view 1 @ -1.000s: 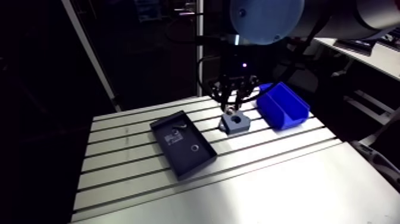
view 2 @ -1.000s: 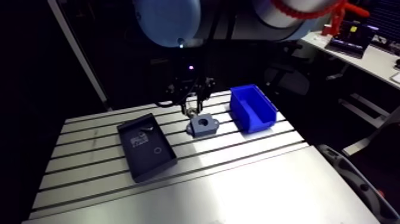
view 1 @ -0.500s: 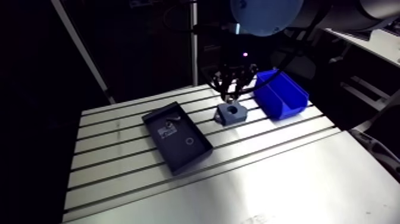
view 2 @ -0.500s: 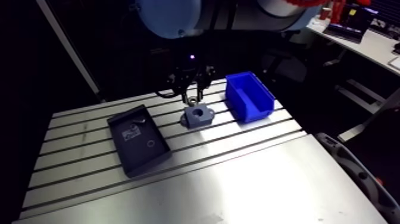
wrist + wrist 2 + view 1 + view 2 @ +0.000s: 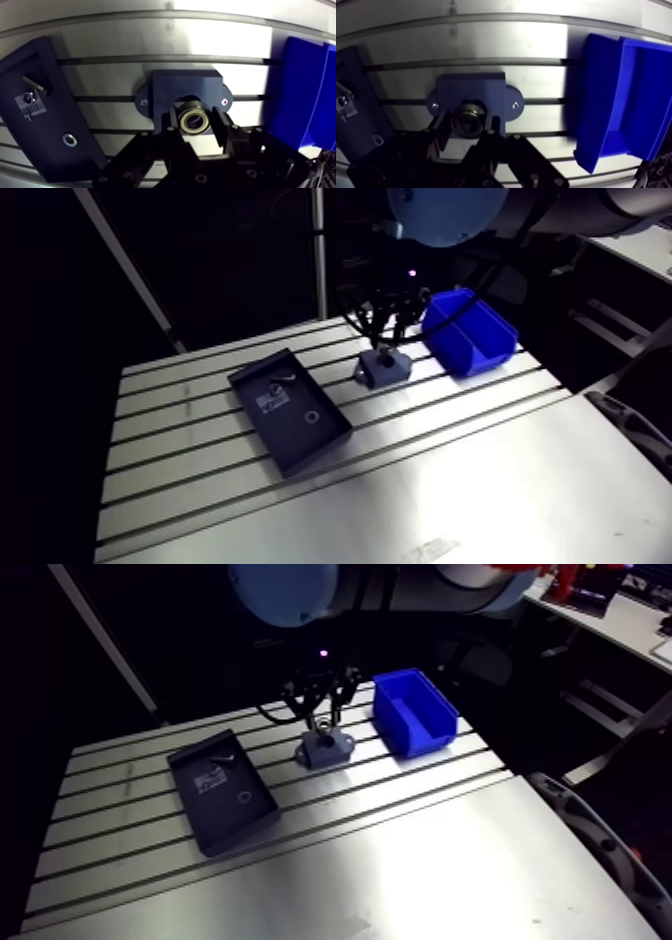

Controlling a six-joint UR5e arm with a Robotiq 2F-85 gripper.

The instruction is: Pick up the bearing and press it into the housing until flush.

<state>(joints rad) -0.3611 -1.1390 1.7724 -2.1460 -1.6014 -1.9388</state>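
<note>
A shiny metal ring bearing [image 5: 194, 121] is pressed between the two fingers of my gripper [image 5: 194, 123], which is shut on it. It hangs right over the round bore of the dark grey housing block [image 5: 165, 87] on the slotted table. In the arm view the gripper [image 5: 385, 346] reaches down onto the housing [image 5: 383, 369] at the table's far middle. Whether the bearing touches the bore or sits in it cannot be told.
A dark flat tray [image 5: 288, 408] with a label, a small ring and a small metal part lies left of the housing. A blue bin [image 5: 468, 332] stands to its right. The slotted table [image 5: 200, 448] runs toward a smooth plate [image 5: 450, 498] in front.
The arm views have shifted as the camera moved. The gripper with the bearing has come down closer over the housing; earlier it stood a little higher beside the bore.
</note>
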